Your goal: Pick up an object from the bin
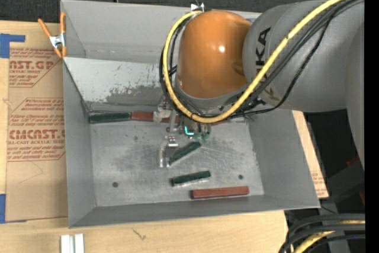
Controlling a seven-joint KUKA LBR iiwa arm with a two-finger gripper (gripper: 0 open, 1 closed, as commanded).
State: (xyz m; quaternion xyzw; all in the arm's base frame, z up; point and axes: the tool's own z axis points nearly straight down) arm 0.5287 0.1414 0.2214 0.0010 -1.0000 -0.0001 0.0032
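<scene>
My gripper (175, 142) reaches down from under the arm's wrist to the middle of the bin floor. A short dark green stick (186, 151) lies tilted right at its tip, one end under the gripper. Whether the stick is gripped is hidden. A second dark green stick (190, 178) lies flat just in front of it. A red-brown bar (219, 192) rests near the bin's front wall.
Along the foot of the back-left wall lie a short dark green stick (109, 118) and a longer red-brown piece (141, 117) end to end. The arm and its orange cover hang over the bin's back right part.
</scene>
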